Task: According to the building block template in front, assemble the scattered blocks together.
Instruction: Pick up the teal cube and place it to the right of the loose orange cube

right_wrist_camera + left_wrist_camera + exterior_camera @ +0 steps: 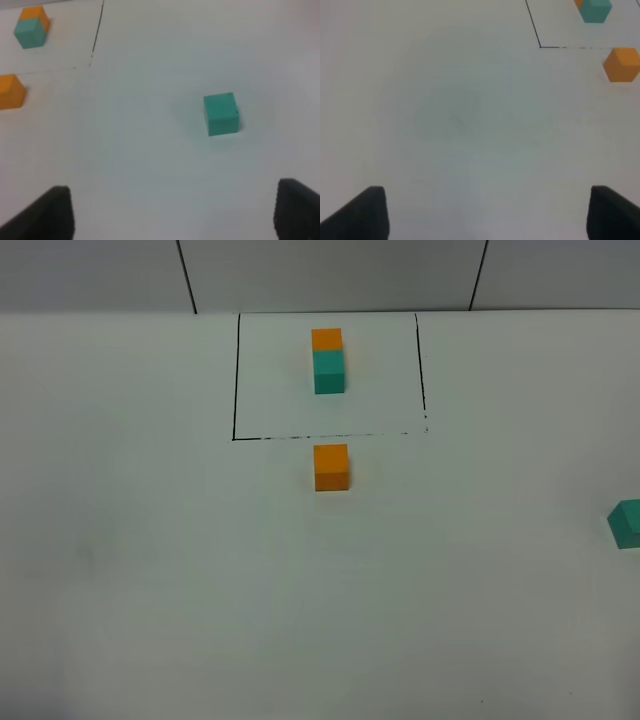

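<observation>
Currently left gripper (487,214) and right gripper (172,215) are both hovering with fingers spread wide, gripping nothing. Building block template (328,360) is sitting inside the black frame (235,380) by the table's (200,590) far edge. Orange cube (331,467) is lying just outside the frame's near line. Teal cube (627,523) is sitting well apart at the high view's right edge, with bare table surrounding it.

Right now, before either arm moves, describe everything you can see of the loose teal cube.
The loose teal cube is a small, plain, matte block with no markings. It sits flat on the white table, far to the right, partly cut off by the high view's edge. It lies outside the black frame and well apart from the loose orange cube. Only the table touches it.
</observation>
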`<state>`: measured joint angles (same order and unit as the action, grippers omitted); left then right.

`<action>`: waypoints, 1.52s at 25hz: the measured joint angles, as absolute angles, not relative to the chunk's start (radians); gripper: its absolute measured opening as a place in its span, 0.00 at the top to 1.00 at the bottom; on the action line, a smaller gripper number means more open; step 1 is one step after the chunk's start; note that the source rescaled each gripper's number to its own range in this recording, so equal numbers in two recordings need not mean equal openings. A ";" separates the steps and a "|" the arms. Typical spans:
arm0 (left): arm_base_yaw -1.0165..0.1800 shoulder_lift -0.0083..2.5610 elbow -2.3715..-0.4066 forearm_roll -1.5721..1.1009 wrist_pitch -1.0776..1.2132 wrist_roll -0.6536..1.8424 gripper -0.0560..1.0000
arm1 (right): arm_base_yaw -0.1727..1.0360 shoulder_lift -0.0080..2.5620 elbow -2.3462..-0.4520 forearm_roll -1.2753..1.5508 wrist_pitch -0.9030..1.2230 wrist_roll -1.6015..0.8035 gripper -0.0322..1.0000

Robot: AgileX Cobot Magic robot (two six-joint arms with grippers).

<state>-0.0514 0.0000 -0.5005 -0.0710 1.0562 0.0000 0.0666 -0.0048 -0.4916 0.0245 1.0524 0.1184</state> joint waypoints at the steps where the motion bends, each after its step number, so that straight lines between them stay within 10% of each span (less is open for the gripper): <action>1: -0.051 0.000 -0.501 -0.071 1.056 0.000 0.30 | 0.067 -0.005 -0.492 0.024 1.052 0.118 0.34; 38: -0.050 0.000 -0.501 -0.071 1.056 0.000 0.30 | 0.067 -0.005 -0.492 0.024 1.052 0.118 0.34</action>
<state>-0.0504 0.0000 -0.5005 -0.0710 1.0562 0.0000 0.0666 -0.0048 -0.4916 0.0245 1.0524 0.1184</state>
